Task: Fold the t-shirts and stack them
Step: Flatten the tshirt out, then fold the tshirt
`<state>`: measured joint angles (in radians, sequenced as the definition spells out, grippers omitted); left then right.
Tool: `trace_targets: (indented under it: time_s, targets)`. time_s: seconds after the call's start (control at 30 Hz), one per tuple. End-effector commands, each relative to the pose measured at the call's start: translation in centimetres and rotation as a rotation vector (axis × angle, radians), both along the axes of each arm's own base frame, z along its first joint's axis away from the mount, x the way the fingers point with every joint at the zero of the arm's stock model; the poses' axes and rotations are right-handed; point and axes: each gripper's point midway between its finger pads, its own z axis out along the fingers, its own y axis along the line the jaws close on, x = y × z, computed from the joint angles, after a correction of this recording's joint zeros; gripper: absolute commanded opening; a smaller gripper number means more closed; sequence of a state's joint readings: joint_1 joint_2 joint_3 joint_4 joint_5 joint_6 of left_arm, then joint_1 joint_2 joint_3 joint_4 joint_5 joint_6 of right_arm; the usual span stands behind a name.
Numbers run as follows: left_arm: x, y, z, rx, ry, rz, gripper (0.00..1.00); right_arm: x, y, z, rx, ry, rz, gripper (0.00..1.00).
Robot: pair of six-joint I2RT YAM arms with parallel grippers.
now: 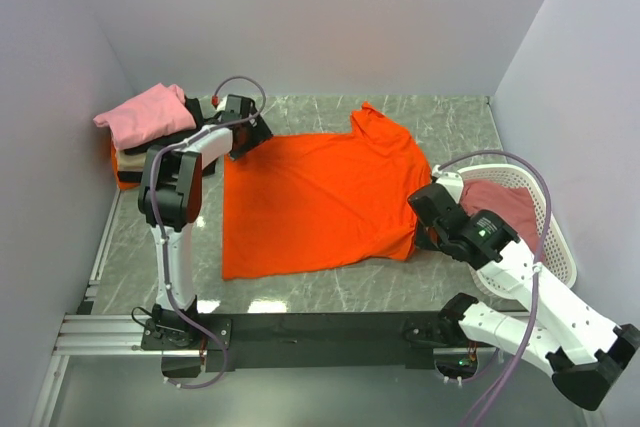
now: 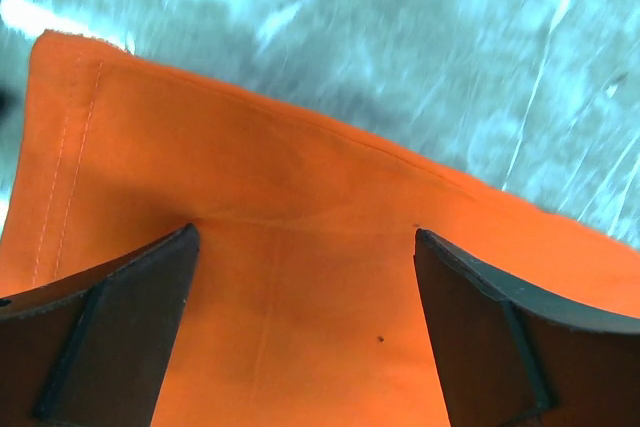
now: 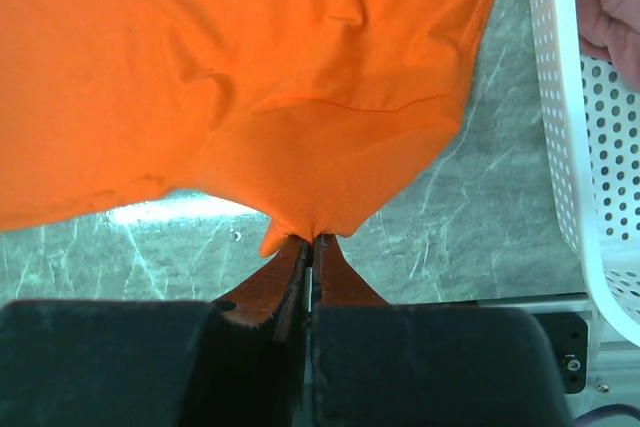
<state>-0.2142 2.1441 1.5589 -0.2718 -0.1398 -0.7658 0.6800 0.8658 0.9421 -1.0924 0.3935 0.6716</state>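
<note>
Closest in, the right arm (image 1: 520,267) reaches over the grey worktop (image 1: 300,292). Its jaws are squeezed tight on the near right edge of the orange t-shirt (image 1: 320,197). The wrist view shows a little bunch of orange cloth (image 3: 250,67) pinched between them.

Just to the right sits a white basket (image 1: 560,237) full of holes. A rose-red t-shirt (image 1: 500,202) lies inside it.

The orange t-shirt is spread out in the middle of the worktop. One sleeve points to the far side.

Farther back, the left arm (image 1: 175,187) stretches to the far left corner of the orange t-shirt (image 2: 300,277). Its jaws are wide apart and grip nothing. Both dark fingers are over the cloth near the corner. I cannot tell if they touch the cloth.

Farthest back, in the left corner, is a pile of folded shirts. A pink t-shirt (image 1: 145,112) lies on top.
</note>
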Motion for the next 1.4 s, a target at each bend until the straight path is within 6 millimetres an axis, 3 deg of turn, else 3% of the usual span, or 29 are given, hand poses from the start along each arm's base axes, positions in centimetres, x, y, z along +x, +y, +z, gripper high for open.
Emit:
trace_targets:
  time_s: [0.0,0.13,0.17,0.33,0.43,0.47,0.53,0.57,0.6,0.63,0.67,0.73,0.77,0.8,0.83,0.87,0.9,0.93,0.97,1.03,1.17,1.37]
  targets:
    - [-1.0,1.2,-4.0,0.041,0.122,-0.013,0.96,1.2,0.7,1.2,0.033,-0.048,-0.012,0.00]
    - [0.7,1.8,-4.0,0.044,0.116,-0.012,0.96,1.5,0.9,1.0,0.027,-0.043,-0.014,0.00]
    - [0.8,2.0,-5.0,0.054,0.135,-0.012,0.96,1.6,1.0,1.0,0.027,-0.043,-0.013,0.00]
    - [3.1,2.7,-3.7,0.072,0.094,-0.012,0.96,1.8,1.3,0.9,0.024,-0.029,-0.010,0.00]
    - [3.5,2.1,-0.1,0.074,0.016,-0.030,0.96,1.8,1.4,0.8,0.025,-0.028,-0.004,0.00]
    - [3.9,2.2,3.8,0.092,-0.065,-0.016,0.97,1.9,1.5,0.8,0.029,-0.028,0.000,0.00]
    - [1.9,1.7,5.5,0.133,-0.089,-0.014,0.98,1.8,1.6,0.6,0.028,-0.025,0.005,0.00]
    - [1.0,1.7,9.9,0.129,-0.173,0.001,0.98,1.9,1.8,0.6,0.038,-0.028,0.010,0.00]
    - [-1.6,2.4,8.3,0.173,-0.131,0.024,0.98,1.9,1.9,0.6,0.041,-0.029,0.012,0.00]
    - [-3.3,1.8,8.7,0.182,-0.133,0.017,0.99,1.9,1.9,0.3,0.040,-0.026,0.017,0.00]
    - [-6.4,2.3,8.5,0.179,-0.114,0.040,0.99,2.0,2.1,0.2,0.052,-0.026,0.020,0.00]
    - [-10.3,2.9,7.3,0.187,-0.069,0.070,0.99,2.1,2.4,0.2,0.056,-0.031,0.032,0.00]
    - [-11.9,3.1,8.3,0.154,-0.098,0.102,0.99,2.1,2.5,0.1,0.061,-0.028,0.035,0.00]
    - [-15.1,4.1,5.1,0.175,-0.026,0.112,0.99,2.1,2.7,0.2,0.064,-0.030,0.041,0.00]
    - [-16.8,4.7,4.4,0.190,-0.010,0.134,0.99,2.2,2.7,0.2,0.062,-0.032,0.048,0.00]
    - [-18.1,5.0,5.0,0.160,-0.029,0.166,0.99,2.2,2.6,0.3,0.061,-0.037,0.051,0.00]
    - [-20.5,5.8,3.0,0.174,0.022,0.179,0.97,2.2,2.7,0.3,0.063,-0.038,0.053,0.00]
    - [-22.2,6.3,2.4,0.187,0.051,0.194,0.97,2.2,2.5,0.3,0.059,-0.044,0.055,0.00]
    - [-23.1,6.7,3.0,0.162,0.029,0.236,0.96,2.1,2.5,0.3,0.057,-0.048,0.058,0.00]
    - [-25.9,8.0,1.8,0.192,0.069,0.278,0.95,2.1,2.3,0.2,0.060,-0.055,0.059,0.00]
    - [-27.8,8.7,3.2,0.141,0.042,0.355,0.90,2.0,2.7,-0.3,0.080,-0.057,0.076,0.00]
    - [-30.4,8.8,2.0,0.081,0.074,0.387,0.84,1.9,2.8,-1.0,0.083,-0.051,0.084,0.00]
